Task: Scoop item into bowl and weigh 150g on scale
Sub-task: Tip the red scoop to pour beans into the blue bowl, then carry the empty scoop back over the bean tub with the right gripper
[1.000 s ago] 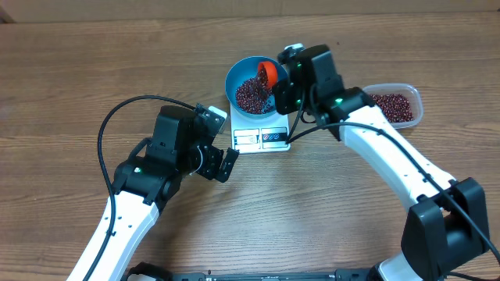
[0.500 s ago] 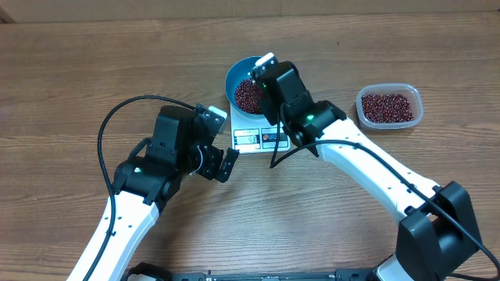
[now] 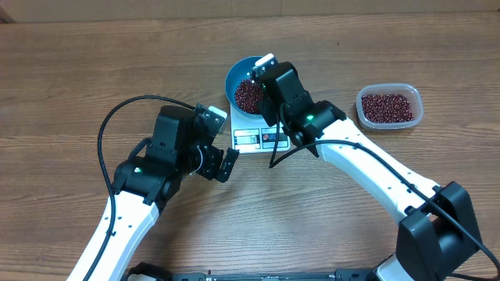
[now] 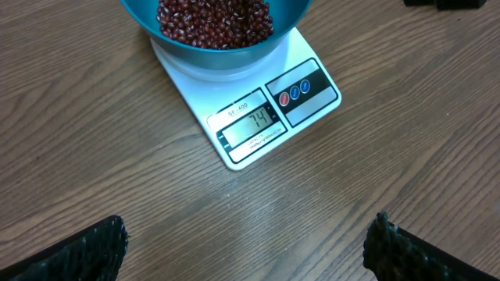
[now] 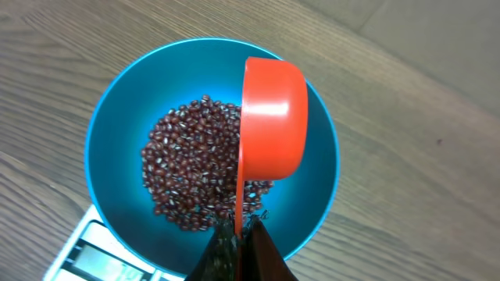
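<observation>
The blue bowl point(image 5: 109, 133) is seated on the white scale point(image 4: 250, 109), which rests on the table point(image 3: 78, 62). A loose heap of dark red-brown beans point(image 5: 187, 164) is contained in the bowl, covering its bottom. An orange scoop point(image 5: 272, 117) is held above the bowl by its handle, which is clamped in the clenched right pincer point(image 5: 238, 238). The cup is turned with its outer side toward the wrist camera, so its contents cannot be seen. A clear tub point(image 3: 362, 97) with more beans is placed well apart, to the scale's right. The figure "74" is shown on the display point(image 4: 251, 126). The small label above it cannot be read reliably. Three round buttons point(image 4: 294, 91) are fitted beside it. The left pincer point(image 4: 246, 250) is released, above bare table near the scale.
</observation>
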